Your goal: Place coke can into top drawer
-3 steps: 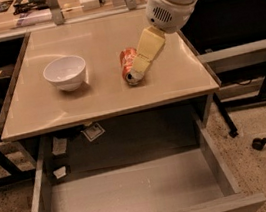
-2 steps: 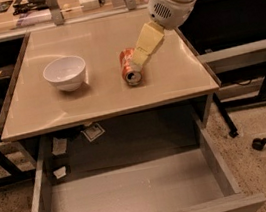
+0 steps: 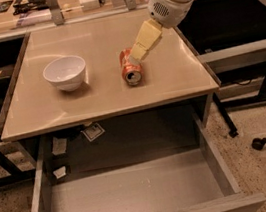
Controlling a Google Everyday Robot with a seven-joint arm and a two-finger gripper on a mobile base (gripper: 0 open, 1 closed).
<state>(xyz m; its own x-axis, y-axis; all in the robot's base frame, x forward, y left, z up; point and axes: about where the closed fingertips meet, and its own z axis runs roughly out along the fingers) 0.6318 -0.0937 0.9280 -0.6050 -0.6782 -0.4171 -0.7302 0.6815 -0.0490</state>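
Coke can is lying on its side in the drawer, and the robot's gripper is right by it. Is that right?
Not quite. The coke can lies on its side on the beige tabletop, not in the top drawer, which stands open below. The gripper is right by it. The camera view shows this.

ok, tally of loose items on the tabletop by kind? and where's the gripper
coke can: 1, lying on its side
white bowl: 1
Total: 2, both on the beige tabletop
The gripper is above the tabletop, near the coke can. The top drawer is open below.
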